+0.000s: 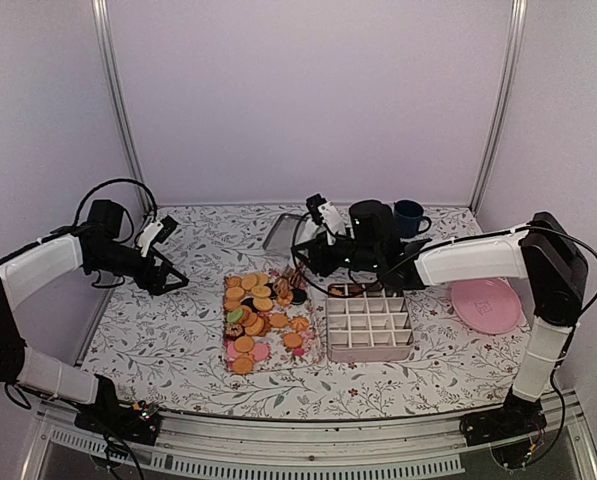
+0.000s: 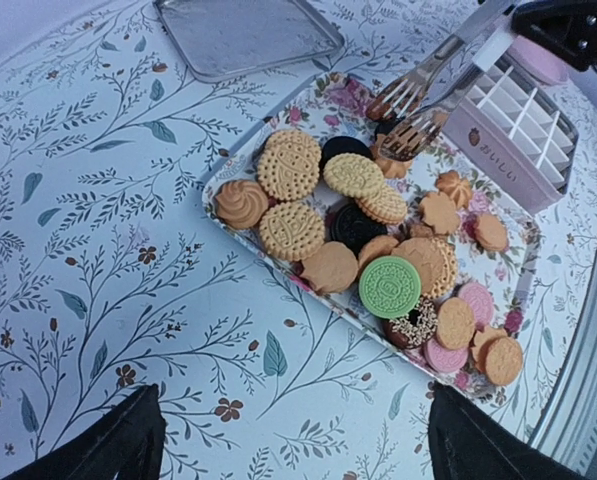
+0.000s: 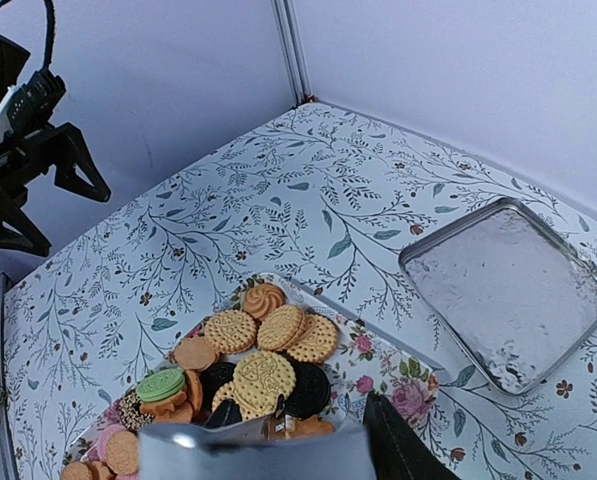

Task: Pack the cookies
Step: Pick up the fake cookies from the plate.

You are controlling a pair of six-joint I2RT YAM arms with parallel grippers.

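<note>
**A:** So, where are the cookies (image 2: pixel 378 240)?

**B:** Heaped on the floral tray (image 2: pixel 343 95) at mid-table. They are mostly golden, with a few dark ones, one green, and pink ones at the near end.

**A:** And the right gripper (image 1: pixel 316 252)?

**B:** It is clamped on a pair of fork-tipped tongs (image 2: pixel 400 95). Their tips sit slightly parted over the tray's far end, at a small brown cookie. I cannot tell whether they pinch it.

**A:** The left gripper (image 2: pixel 298 445)?

**B:** Its jaws are spread wide with nothing in them, above the cloth to the left of the tray.

**A:** What else is there?

**B:** A divided box (image 1: pixel 373 352) stands just right of the tray, with a pink plate (image 1: pixel 488 305) further right. A metal tray (image 2: pixel 248 35) and a mug (image 1: pixel 409 216) are at the far side.
</note>
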